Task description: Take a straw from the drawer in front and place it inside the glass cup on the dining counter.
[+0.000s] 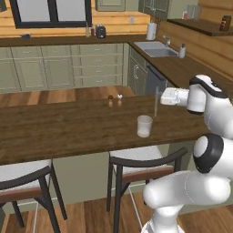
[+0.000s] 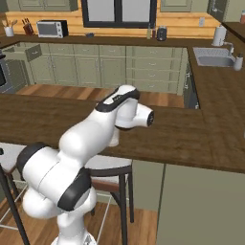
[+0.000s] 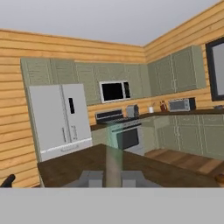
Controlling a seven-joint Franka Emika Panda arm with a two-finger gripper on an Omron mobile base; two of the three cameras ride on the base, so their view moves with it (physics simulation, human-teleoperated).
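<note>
The glass cup (image 1: 144, 126) stands upright on the dark wood dining counter (image 1: 68, 127), near its right end. My gripper (image 1: 159, 97) reaches in level from the right, above the counter and a little right of and beyond the cup. It is shut on the straw (image 1: 156, 103), a thin pale stick held about upright, its lower end just above the counter behind the cup's rim level. In the hand view the straw (image 3: 114, 157) rises between the two fingertips of the gripper (image 3: 113, 178). A drawer (image 2: 26, 51) stands pulled open in the far left cabinets.
Two small shakers (image 1: 114, 100) stand on the counter behind the cup. Black-framed stools (image 1: 142, 159) sit under the counter's near edge. A sink (image 1: 157, 49) lies on the back right worktop. A fridge (image 3: 61, 118) and stove (image 3: 124, 131) are beyond the counter's far end.
</note>
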